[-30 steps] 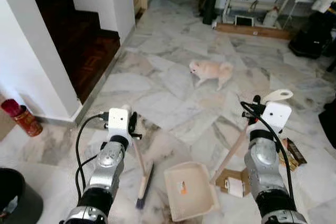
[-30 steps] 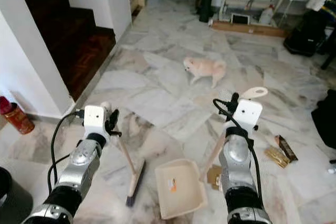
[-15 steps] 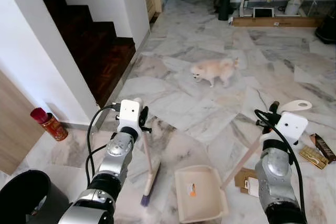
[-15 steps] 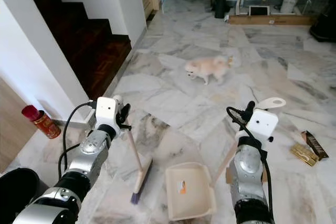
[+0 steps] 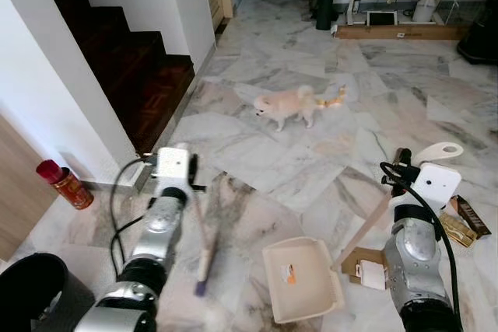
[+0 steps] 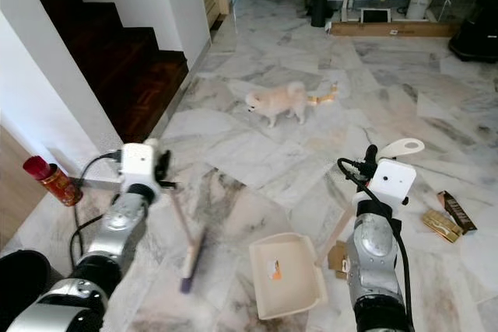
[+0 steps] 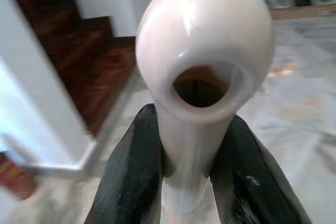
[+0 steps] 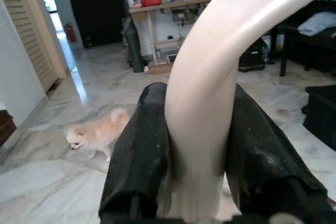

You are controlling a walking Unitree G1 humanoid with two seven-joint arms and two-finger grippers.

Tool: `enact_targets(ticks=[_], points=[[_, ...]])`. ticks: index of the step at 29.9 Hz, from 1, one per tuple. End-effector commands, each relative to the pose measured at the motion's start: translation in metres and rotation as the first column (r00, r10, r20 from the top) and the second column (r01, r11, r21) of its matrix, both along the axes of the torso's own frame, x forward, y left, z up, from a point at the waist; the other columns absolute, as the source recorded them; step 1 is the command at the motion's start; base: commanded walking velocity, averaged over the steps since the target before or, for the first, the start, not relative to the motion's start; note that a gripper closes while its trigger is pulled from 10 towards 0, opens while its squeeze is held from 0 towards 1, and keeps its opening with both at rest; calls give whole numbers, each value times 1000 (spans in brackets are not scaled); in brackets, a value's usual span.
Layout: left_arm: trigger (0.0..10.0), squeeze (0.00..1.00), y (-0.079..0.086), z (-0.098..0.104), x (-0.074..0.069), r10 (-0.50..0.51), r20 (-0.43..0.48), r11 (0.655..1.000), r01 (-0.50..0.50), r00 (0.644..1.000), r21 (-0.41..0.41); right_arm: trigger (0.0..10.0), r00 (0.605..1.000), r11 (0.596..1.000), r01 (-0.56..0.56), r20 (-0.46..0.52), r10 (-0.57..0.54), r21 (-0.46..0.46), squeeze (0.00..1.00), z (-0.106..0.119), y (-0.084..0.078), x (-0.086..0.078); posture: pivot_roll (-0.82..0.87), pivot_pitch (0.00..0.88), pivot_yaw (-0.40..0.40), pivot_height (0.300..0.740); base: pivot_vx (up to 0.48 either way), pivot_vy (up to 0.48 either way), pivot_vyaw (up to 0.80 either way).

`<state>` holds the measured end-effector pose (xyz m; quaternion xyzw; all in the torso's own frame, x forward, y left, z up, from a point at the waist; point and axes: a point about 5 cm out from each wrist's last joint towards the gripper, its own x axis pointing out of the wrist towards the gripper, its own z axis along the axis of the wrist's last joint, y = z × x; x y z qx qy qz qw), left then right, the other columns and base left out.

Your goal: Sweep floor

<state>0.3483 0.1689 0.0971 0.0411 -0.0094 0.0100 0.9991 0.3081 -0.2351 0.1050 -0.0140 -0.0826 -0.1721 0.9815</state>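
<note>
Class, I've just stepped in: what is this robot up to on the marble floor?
It is set up to sweep. The left gripper is shut on the broom, whose head rests on the marble floor. The right gripper is shut on the dustpan handle, with the dustpan sitting on the floor beside some scraps of litter. A small dog stands farther off, near the staircase.

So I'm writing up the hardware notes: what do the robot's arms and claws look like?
Both arms are silver metal with black joint bands. Each wrist carries a white boxy camera housing, with black cables looping along the forearm. The left claw and right claw each have two long, matte black fingers.
</note>
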Motion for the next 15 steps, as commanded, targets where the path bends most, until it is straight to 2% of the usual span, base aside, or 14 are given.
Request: enact_targets(ticks=[1,3,4,6,10,15], points=[[10000,0,12,8,-1,30,51,999,-32,998,38,10000,999,999,-37,34,37,-5,0,11,6,8,-37,0,46,740,0,0,0],[10000,0,21,8,-5,49,59,997,-52,997,53,10000,999,999,-39,31,39,-4,0,11,6,8,-30,0,42,740,0,0,0],[10000,0,32,6,-9,77,61,995,-81,995,64,10000,999,999,-38,25,39,-3,0,9,6,7,-23,0,38,740,0,0,0],[10000,0,39,5,-12,100,57,992,-104,993,66,10000,999,999,-39,19,39,0,0,8,5,7,-8,0,30,740,0,0,0],[10000,0,40,2,-14,109,54,992,-112,993,61,10000,999,999,-51,6,51,1,0,6,7,9,15,0,14,740,0,0,0],[10000,0,26,2,-15,100,68,994,-103,993,33,10000,996,996,-84,16,84,1,0,11,13,15,18,0,-5,740,0,0,0]])
